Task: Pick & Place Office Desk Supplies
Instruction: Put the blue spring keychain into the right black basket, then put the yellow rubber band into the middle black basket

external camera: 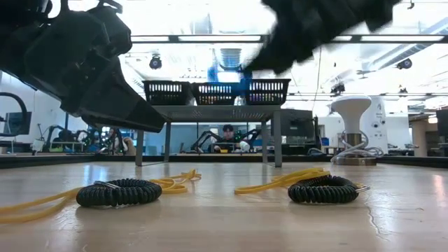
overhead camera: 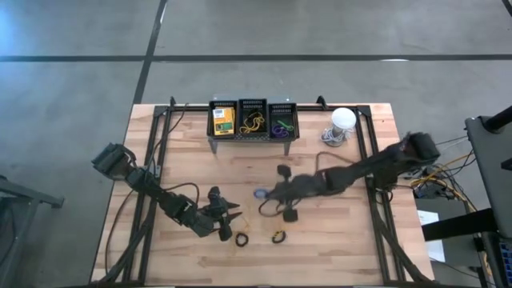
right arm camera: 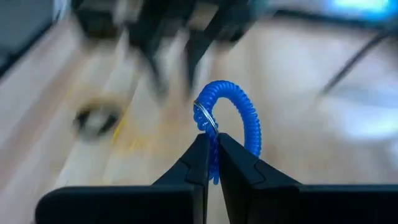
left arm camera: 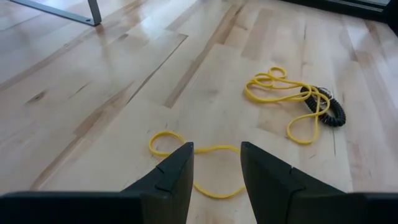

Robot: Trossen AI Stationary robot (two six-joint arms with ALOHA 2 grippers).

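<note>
Across the wooden table (overhead camera: 336,240), the grey shelf (overhead camera: 253,134) carried three black bins: crayon boxes (overhead camera: 222,122), yellow bands (overhead camera: 252,122), purple and green bands (overhead camera: 282,126). Ahead of the left gripper (left arm camera: 216,163), whose fingers stood apart, a yellow rubber band (left arm camera: 205,149) lay just beyond the tips; farther on, more yellow bands tangled against a black coil (left arm camera: 326,109). Between the right gripper's (right arm camera: 211,152) closed fingers sat a blue coil (right arm camera: 239,115) with a small metal ring, arching above the tips, clear of the table.
</note>
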